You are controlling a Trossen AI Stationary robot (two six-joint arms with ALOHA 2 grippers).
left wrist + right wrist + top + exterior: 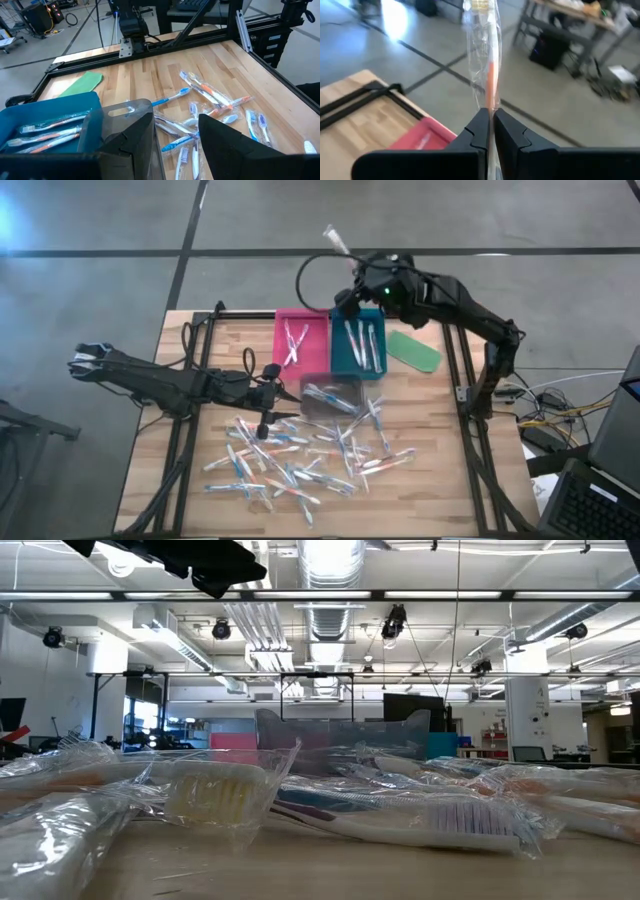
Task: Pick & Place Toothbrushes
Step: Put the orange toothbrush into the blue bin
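Many wrapped toothbrushes (300,460) lie scattered on the wooden table, and they fill the front of the low view (400,815). A few more lie in the pink tray (300,340), the teal tray (358,345) and the clear tray (332,395). My right gripper (345,300) hangs over the far end of the trays, shut on one wrapped orange toothbrush (487,60). My left gripper (263,418) is open above the pile's left part; in its wrist view the gripper (175,135) stands over the clear tray (125,112) and loose toothbrushes (210,97). My right gripper pinches the wrapped orange toothbrush between its two fingers by the handle (491,107). The brush runs on past the fingertips in line with them, its bristle end (480,6) free. It is lifted clear and sticks out beyond the table's far edge (335,240).
A flat green oblong piece (413,350) lies right of the teal tray. A black frame rail (190,380) runs along the table's sides. A cable loops (310,275) beside the right arm. Bare wood shows at the table's near left (160,490).
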